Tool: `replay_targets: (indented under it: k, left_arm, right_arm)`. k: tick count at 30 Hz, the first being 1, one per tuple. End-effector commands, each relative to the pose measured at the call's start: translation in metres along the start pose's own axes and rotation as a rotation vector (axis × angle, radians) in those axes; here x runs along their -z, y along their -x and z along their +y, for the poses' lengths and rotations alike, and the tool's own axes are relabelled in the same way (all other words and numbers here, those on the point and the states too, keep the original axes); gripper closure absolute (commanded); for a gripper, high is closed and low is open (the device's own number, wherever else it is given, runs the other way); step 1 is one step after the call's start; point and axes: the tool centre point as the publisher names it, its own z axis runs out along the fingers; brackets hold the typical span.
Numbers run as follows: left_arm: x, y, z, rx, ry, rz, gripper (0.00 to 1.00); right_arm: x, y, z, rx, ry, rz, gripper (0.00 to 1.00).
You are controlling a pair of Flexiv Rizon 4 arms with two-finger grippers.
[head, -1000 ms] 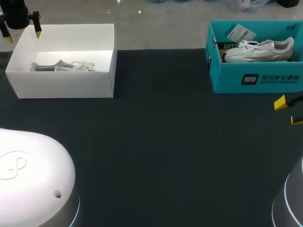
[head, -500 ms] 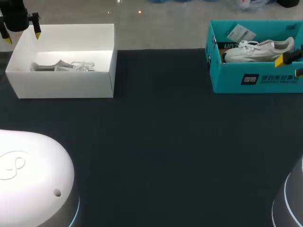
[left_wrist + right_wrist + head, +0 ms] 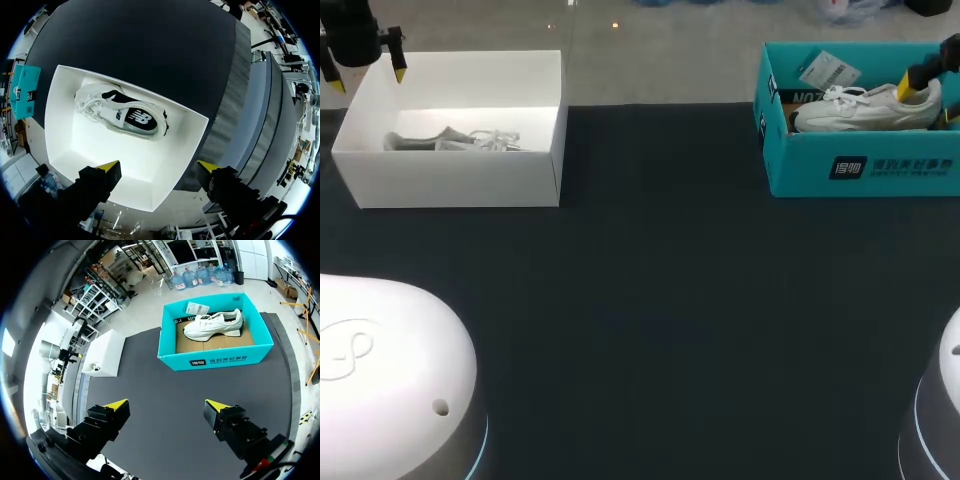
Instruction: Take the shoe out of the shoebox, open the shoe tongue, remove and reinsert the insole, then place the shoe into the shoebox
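Observation:
Two boxes each hold a shoe. A white shoebox (image 3: 460, 180) at the far left contains a grey, white and black sneaker (image 3: 122, 115) standing upright. My left gripper (image 3: 160, 167) hangs open above that box's far edge (image 3: 367, 72), nothing between its fingers. A teal shoebox (image 3: 860, 165) at the far right holds a white sneaker (image 3: 865, 108) with laces (image 3: 215, 324). My right gripper (image 3: 166, 405) is open and empty, high over the table on the near side of the teal box; in the head view it (image 3: 930, 95) overlaps the sneaker's heel.
The dark table mat (image 3: 650, 320) lies bare between the boxes. A paper tag (image 3: 828, 70) rests inside the teal box behind the shoe. The white box (image 3: 102, 352) also shows in the right wrist view, off to the side of the gripper.
My right gripper has risen from the table's right edge, in front of the teal box, to overlap the white sneaker's heel in the head view. The left arm has stayed still.

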Motion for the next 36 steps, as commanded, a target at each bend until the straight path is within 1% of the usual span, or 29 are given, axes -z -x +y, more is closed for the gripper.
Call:
replay_targets:
  k: [1, 2, 3, 4, 5, 6, 9, 10, 11, 12, 14, 15, 17, 19, 21, 22, 23, 24, 36]
  left_arm:
    - [0.0, 0.0, -0.001, 0.001, 0.004, 0.001, 0.0]
    - [0.0, 0.0, -0.001, 0.001, 0.004, 0.001, 0.0]
    - [0.0, 0.0, -0.001, 0.001, 0.004, 0.001, 0.0]
    - [0.0, 0.0, -0.001, 0.001, 0.004, 0.001, 0.0]
    - [0.0, 0.0, -0.001, 0.001, 0.004, 0.001, 0.0]
    - [0.0, 0.0, -0.001, 0.001, 0.004, 0.001, 0.0]
    - [0.0, 0.0, -0.001, 0.001, 0.004, 0.001, 0.0]
    - [0.0, 0.0, -0.001, 0.001, 0.004, 0.001, 0.0]
    - [0.0, 0.0, -0.001, 0.001, 0.004, 0.001, 0.0]
    - [0.0, 0.0, -0.001, 0.001, 0.004, 0.001, 0.0]
    - [0.0, 0.0, -0.001, 0.001, 0.004, 0.001, 0.0]
    - [0.0, 0.0, -0.001, 0.001, 0.004, 0.001, 0.0]
    - [0.0, 0.0, -0.001, 0.001, 0.004, 0.001, 0.0]
    - [0.0, 0.0, -0.001, 0.001, 0.004, 0.001, 0.0]
    - [0.0, 0.0, -0.001, 0.001, 0.004, 0.001, 0.0]
    - [0.0, 0.0, -0.001, 0.001, 0.004, 0.001, 0.0]
    - [0.0, 0.0, -0.001, 0.001, 0.004, 0.001, 0.0]
    - [0.0, 0.0, -0.001, 0.001, 0.004, 0.001, 0.0]
    - [0.0, 0.0, -0.001, 0.001, 0.004, 0.001, 0.0]
  right_arm:
    - [0.0, 0.0, 0.002, -0.001, -0.009, 0.0, 0.0]
    - [-0.01, 0.001, 0.003, -0.015, -0.005, -0.029, 0.0]
    - [-0.016, 0.003, 0.006, -0.014, 0.001, -0.066, 0.0]
    - [-0.025, 0.004, 0.015, -0.002, 0.035, -0.083, 0.0]
    - [-0.028, 0.005, 0.019, -0.001, 0.043, -0.085, 0.0]
    - [-0.037, 0.01, 0.033, 0.003, 0.066, -0.122, 0.0]
    - [-0.053, 0.024, 0.069, 0.027, 0.131, -0.193, 0.0]
    - [-0.056, 0.03, 0.081, 0.014, 0.153, -0.217, 0.0]
    - [-0.059, 0.036, 0.091, -0.008, 0.16, -0.212, 0.0]
    - [-0.061, 0.04, 0.1, -0.029, 0.184, -0.217, 0.0]
    - [-0.067, 0.05, 0.114, -0.053, 0.193, -0.246, 0.0]
    - [-0.071, 0.057, 0.123, -0.064, 0.205, -0.255, 0.0]
    - [-0.075, 0.064, 0.134, -0.067, 0.198, -0.305, 0.0]
    - [-0.078, 0.073, 0.145, -0.058, 0.202, -0.329, 0.0]
    - [-0.079, 0.081, 0.154, 0.004, 0.204, -0.414, 0.0]
    - [-0.08, 0.081, 0.157, 0.07, 0.182, -0.441, 0.0]
    - [-0.085, 0.08, 0.159, 0.114, 0.146, -0.523, 0.0]
    - [-0.084, 0.078, 0.159, 0.152, 0.145, -0.583, 0.0]
    - [-0.084, 0.078, 0.159, 0.152, 0.145, -0.583, 0.0]
